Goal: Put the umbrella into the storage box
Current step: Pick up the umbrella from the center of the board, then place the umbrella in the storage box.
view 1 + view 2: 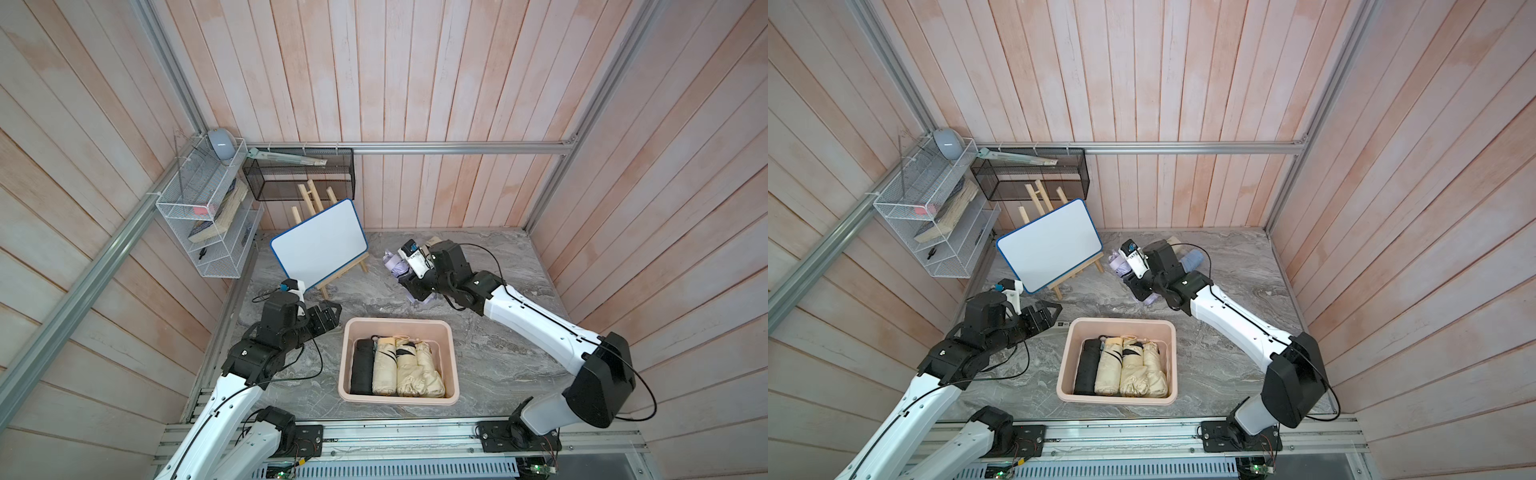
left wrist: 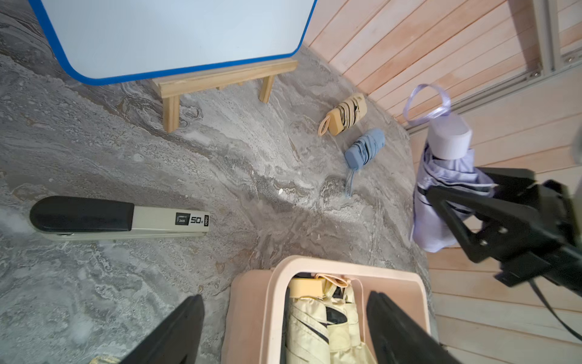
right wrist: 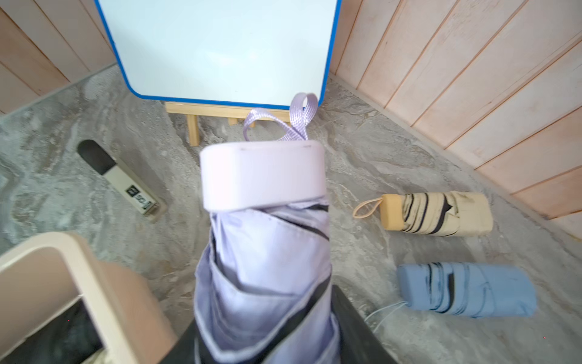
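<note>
Lilac folded umbrella [image 3: 264, 252]: clamped in right pincer [image 3: 267, 334], above grey desk [image 1: 498, 353], outside pale pink plastic storage box [image 1: 397, 321]. Box holds one black folded umbrella [image 1: 362, 365], three cream folded umbrellas [image 1: 409, 370]. Left pincer [image 2: 285, 296] wide, empty.

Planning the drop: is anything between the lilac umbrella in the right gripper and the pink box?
Nothing visible between the lilac umbrella and the box; the stapler lies off to one side. But four folded umbrellas cover the box's floor, so it would likely land on them.
</note>
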`<state>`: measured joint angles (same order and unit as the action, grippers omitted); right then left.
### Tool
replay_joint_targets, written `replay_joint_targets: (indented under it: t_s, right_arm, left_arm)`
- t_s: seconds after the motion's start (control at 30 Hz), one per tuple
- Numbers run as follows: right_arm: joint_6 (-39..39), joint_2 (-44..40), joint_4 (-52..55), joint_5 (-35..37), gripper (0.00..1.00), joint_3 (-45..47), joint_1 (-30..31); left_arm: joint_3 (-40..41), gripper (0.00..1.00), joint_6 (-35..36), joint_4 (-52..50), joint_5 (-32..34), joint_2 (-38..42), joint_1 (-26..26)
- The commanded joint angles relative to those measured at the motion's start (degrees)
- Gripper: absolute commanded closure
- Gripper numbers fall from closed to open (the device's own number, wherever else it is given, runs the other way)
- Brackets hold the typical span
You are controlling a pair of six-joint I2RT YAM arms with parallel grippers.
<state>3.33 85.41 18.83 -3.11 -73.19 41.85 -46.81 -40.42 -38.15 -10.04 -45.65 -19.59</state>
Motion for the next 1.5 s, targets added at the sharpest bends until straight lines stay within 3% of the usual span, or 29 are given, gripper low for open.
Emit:
replay_joint_targets:
  t_s: [0.0,0.33,0.5,0.77,1.17,1.47]
  right_arm:
    - [-12.90,-3.69,-2.74,6.70,0.87,0.76,4.78]
    - [-35.71,-5.60,-0.07,21.80,0.87,-0.75,21.16]
    - [-50.66,-5.34,2.98,26.67,0.87,-0.97,26.10]
    - [-67.63,-3.64,4.92,29.67,0.87,0.97,30.75]
    - [-77.98,0.19,3.37,28.38,0.87,5.96,33.74]
    - [-78.27,4.20,0.38,24.30,0.85,6.89,33.57]
  left_arm:
    - [0.73,0.17,0.20,-3.01,-3.51,-0.33,0.26]
    - [3.82,0.22,-0.30,-5.23,-10.48,2.09,0.26]
    - [5.79,0.24,-1.27,-4.40,-12.89,3.86,0.26]
    - [7.20,0.26,-2.08,-1.55,-15.36,2.87,0.26]
    - [10.48,0.32,-2.11,-0.89,-15.39,3.50,0.26]
    - [11.67,0.37,-2.94,-0.03,-16.10,3.87,0.26]
